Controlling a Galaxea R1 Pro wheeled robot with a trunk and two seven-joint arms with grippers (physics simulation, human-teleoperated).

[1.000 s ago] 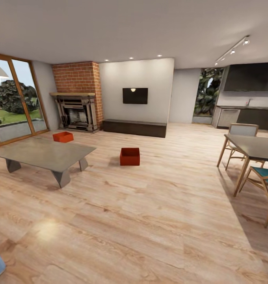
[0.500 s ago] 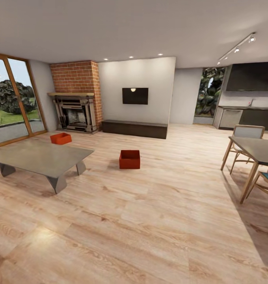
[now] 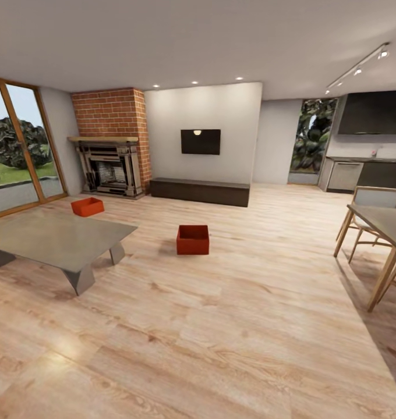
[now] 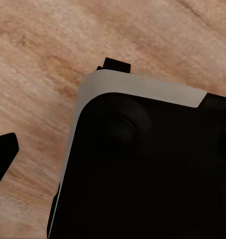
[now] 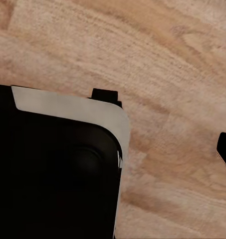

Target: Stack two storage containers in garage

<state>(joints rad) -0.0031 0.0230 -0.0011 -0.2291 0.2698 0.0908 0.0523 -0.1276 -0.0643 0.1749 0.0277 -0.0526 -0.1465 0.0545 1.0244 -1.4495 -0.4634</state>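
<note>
Two red-orange open-top storage containers stand on the light wood-plank floor of the living room. The nearer container (image 3: pixel 193 240) is in the middle of the room, right of the grey low table (image 3: pixel 58 235). The farther container (image 3: pixel 87 206) lies behind that table, in front of the brick fireplace (image 3: pixel 109 169). Both are several steps ahead of me. The left wrist view has one dark fingertip (image 4: pixel 3 152) at its edge over wood planks. The right wrist view has one fingertip (image 5: pixel 225 149) likewise. Nothing is held in either view.
A dining table (image 3: pixel 387 224) with wooden chairs (image 3: pixel 372 201) stands at the right. A dark low bench (image 3: pixel 199 191) runs under the wall screen. Glass doors (image 3: pixel 17 157) fill the left wall. Wide wood floor lies between me and the containers. My black base (image 4: pixel 142 169) shows under both wrists.
The whole head view has shifted: the camera has moved forward and turned slightly. The low table and dining chairs slid toward the picture's edges. The containers have not moved on the floor.
</note>
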